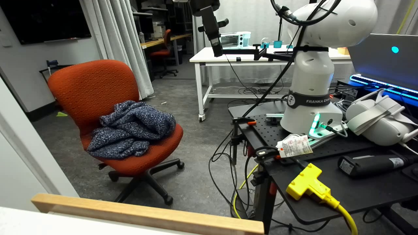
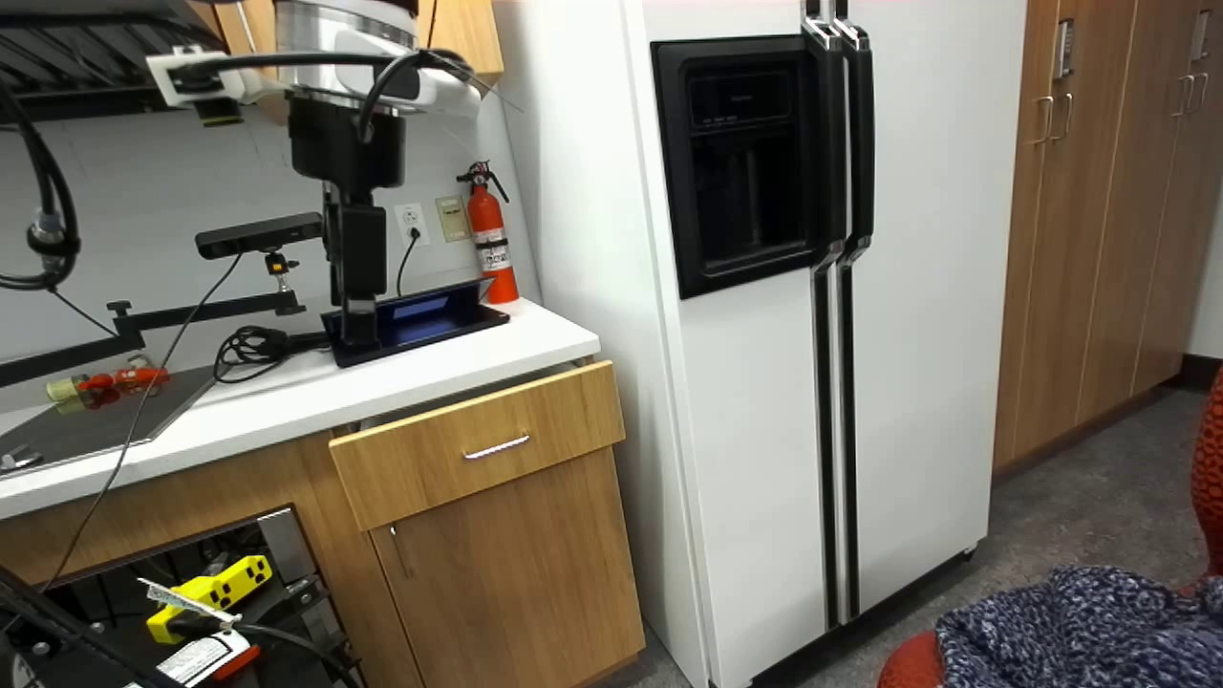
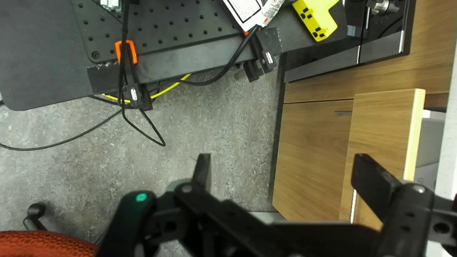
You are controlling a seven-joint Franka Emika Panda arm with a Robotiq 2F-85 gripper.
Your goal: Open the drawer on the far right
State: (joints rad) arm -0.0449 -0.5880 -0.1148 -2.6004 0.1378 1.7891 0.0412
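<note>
Drawer [image 2: 478, 430] ajar, below the claw [image 3: 282, 159] and apart from it.

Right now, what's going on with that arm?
The robot arm is on a drawer-opening job, but it isn't holding anything: its gripper is open and empty. It hangs higher than the drawer, clear of the handle. The drawer already stands partly open, with a gap showing between its wooden front and the counter. Whether it needs to come out further, the pictures don't say.
</note>
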